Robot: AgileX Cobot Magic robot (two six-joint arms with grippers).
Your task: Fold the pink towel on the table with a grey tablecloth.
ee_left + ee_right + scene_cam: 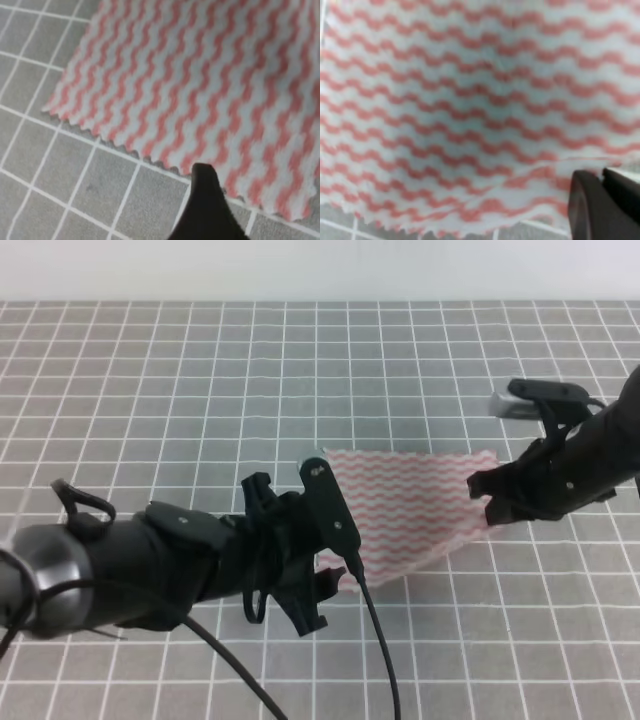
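A pink towel (415,508) with wavy pink-and-white stripes lies spread on a grey bench (200,390) marked with a white grid. It sits right of the bench's middle, well clear of the far edge and closer to the near one. Seen from above, it still looks like a single flat layer, so the fold seems barely begun, if at all

The left gripper (320,585) hangs over the towel's near left corner, reaching in from the near left of the bench. Its wrist view shows one dark finger (207,200) just at the scalloped near edge of the cloth. Whether its jaws are spread or pressed together cannot be told, and no cloth is plainly caught between them

The right gripper (485,495) is at the towel's right edge, coming in from the bench's right side. The towel's near right corner appears slightly raised off the bench there, which suggests a pinch on the cloth. Its wrist view shows dark fingertips (605,205) hard against the striped cloth, but the pictures do not settle whether the jaws are closed on it

Judged from this placing, each arm takes one end of the near edge so that the edge can be lifted evenly and carried over toward the far edge
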